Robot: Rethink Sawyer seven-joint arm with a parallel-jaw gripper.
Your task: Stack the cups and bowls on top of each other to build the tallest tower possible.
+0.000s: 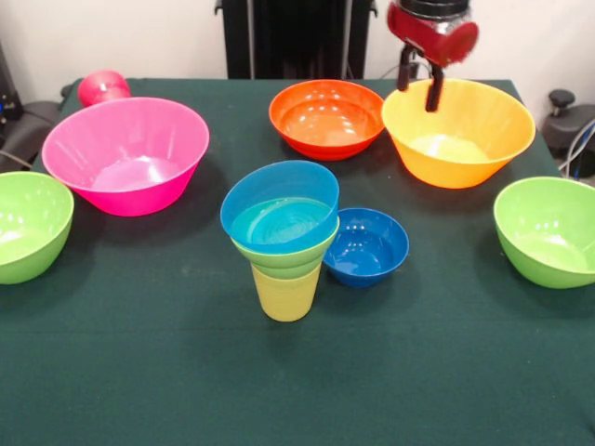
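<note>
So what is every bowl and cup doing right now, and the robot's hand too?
Yellow cup: upright, base of the stack.
Small green bowl: sitting in the yellow cup.
Light blue bowl: on top, tilted.
Dark blue bowl: upright, touching the stack.
Pink bowl: upright, empty.
Orange bowl: upright, empty.
Yellow bowl: upright, under the hand.
Left green bowl: upright.
Right green bowl: upright.
Red cup: behind the pink bowl.
Hand: open, holding nothing.

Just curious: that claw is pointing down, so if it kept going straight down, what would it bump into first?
Most likely the yellow-orange bowl: the gripper, fingers open, hangs over its far rim. Depth is unclear from this view, so it might just miss behind it.
</note>
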